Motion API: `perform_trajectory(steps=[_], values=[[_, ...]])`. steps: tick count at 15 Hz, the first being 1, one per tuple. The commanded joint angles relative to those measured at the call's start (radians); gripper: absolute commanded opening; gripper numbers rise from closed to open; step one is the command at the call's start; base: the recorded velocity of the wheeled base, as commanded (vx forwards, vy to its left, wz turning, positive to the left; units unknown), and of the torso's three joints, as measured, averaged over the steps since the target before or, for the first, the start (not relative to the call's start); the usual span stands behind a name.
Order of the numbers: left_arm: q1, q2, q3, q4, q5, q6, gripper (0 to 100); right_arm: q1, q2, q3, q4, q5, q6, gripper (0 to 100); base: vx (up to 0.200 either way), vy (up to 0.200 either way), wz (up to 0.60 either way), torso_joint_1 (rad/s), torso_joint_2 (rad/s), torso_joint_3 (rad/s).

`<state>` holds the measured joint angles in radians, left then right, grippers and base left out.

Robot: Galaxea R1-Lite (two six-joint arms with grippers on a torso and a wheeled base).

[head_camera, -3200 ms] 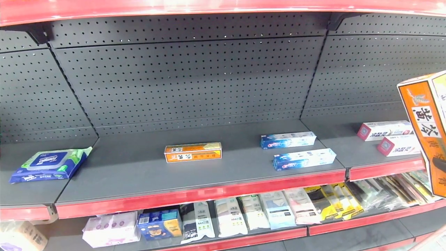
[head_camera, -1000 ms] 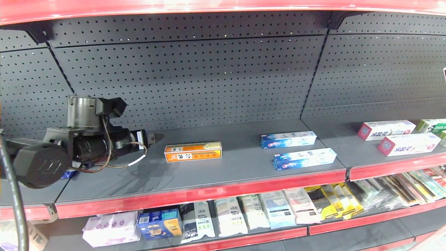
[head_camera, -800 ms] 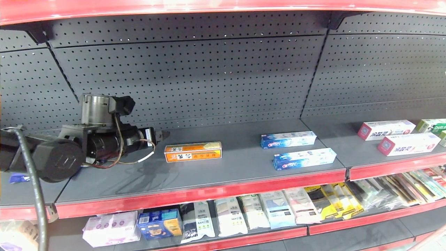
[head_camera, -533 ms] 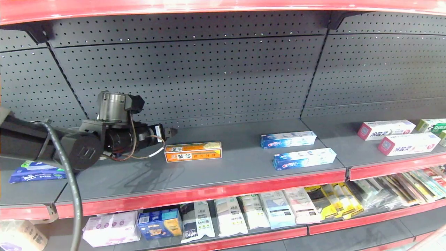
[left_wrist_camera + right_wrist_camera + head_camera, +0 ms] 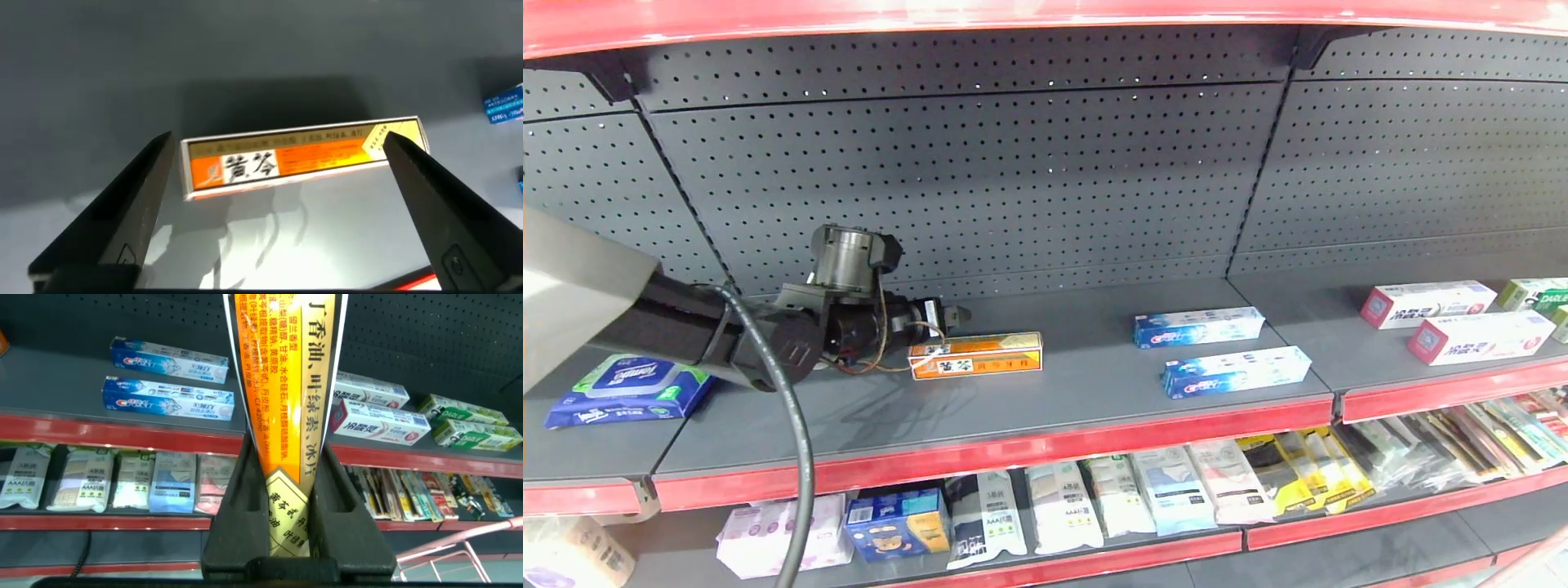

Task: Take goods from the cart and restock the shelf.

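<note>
An orange toothpaste box lies flat on the dark middle shelf. My left gripper hovers just above the shelf at the box's left end. In the left wrist view its fingers stand wide open, with the orange box lying crosswise just beyond the tips. My right gripper is shut on a second orange box, held upright in front of the shelf's right part.
Two blue toothpaste boxes lie right of the orange one, red-and-white boxes and green boxes farther right. A blue wipes pack lies at the left. Bagged goods fill the lower shelf.
My left arm came in from the left and slid right along the shelf up to the orange box's end. The box in my right gripper left the head view's right edge.
</note>
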<state>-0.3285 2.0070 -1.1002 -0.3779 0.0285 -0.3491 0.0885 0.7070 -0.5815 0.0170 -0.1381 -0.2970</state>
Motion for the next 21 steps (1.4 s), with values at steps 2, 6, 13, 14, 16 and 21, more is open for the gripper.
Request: perform_trajectory(steps=[2, 6, 13, 14, 16, 21], values=[[-0.017, 0.053, -0.047, -0.001, -0.001, -0.001, 100, 0.0, -0.003, 0.006, 0.0, 0.0, -0.007, 0, 0.0, 0.0, 0.0, 0.0, 0.0, 0.0], [-0.029, 0.084, -0.07, 0.001, 0.002, 0.001, 100, 0.0, -0.017, 0.026, 0.0, 0.0, -0.011, 0, 0.0, 0.0, 0.0, 0.0, 0.0, 0.0], [-0.029, 0.164, -0.162, 0.002, 0.022, 0.007, 100, 0.0, -0.026, 0.028, 0.0, 0.0, -0.014, 0, 0.0, 0.0, 0.0, 0.0, 0.0, 0.0], [-0.029, 0.174, -0.173, -0.001, 0.024, 0.009, 100, 0.0, -0.026, 0.028, 0.0, 0.0, -0.014, 0, 0.0, 0.0, 0.0, 0.0, 0.0, 0.0], [-0.029, 0.199, -0.21, -0.001, 0.022, 0.001, 100, 0.0, -0.031, 0.031, 0.001, 0.0, -0.014, 0, 0.0, 0.0, 0.0, 0.0, 0.0, 0.0], [-0.05, 0.248, -0.28, 0.005, 0.027, 0.004, 100, 0.0, -0.038, 0.043, 0.001, 0.0, -0.013, 0, 0.0, 0.0, 0.0, 0.0, 0.0, 0.0]])
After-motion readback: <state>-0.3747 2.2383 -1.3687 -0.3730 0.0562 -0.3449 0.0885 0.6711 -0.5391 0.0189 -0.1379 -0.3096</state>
